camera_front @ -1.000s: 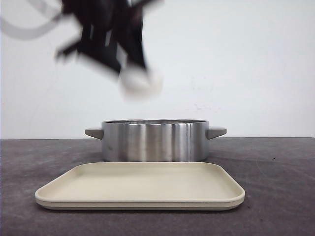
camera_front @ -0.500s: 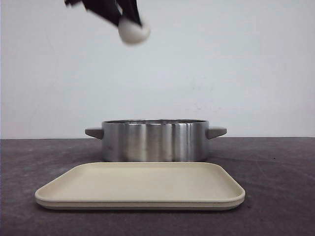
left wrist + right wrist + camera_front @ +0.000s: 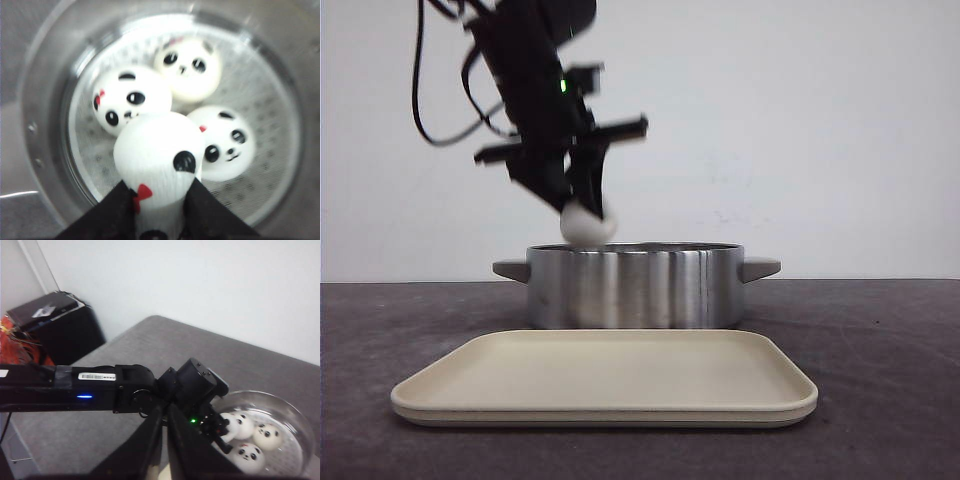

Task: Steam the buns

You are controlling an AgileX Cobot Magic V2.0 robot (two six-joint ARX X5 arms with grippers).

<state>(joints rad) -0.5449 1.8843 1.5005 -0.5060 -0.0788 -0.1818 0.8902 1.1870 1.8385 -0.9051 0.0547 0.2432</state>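
Observation:
My left gripper (image 3: 583,214) is shut on a white panda bun (image 3: 587,226) and holds it just above the rim of the steel pot (image 3: 635,286), over its left half. In the left wrist view the held bun (image 3: 159,159) sits between the black fingers (image 3: 112,212), above three panda buns on the perforated steamer insert: one (image 3: 131,99), a second (image 3: 187,66) and a third (image 3: 227,142). My right gripper (image 3: 165,436) is shut and empty, away from the pot (image 3: 295,417); it does not show in the front view.
A beige tray (image 3: 605,380) lies in front of the pot, nothing on it. The pot has two grey side handles (image 3: 760,268). The left arm (image 3: 95,387) crosses the right wrist view. A black box (image 3: 50,315) stands beyond the table's far corner.
My left gripper with the bun was high above the pot and has come down to just above its rim. The pot and tray have not moved.

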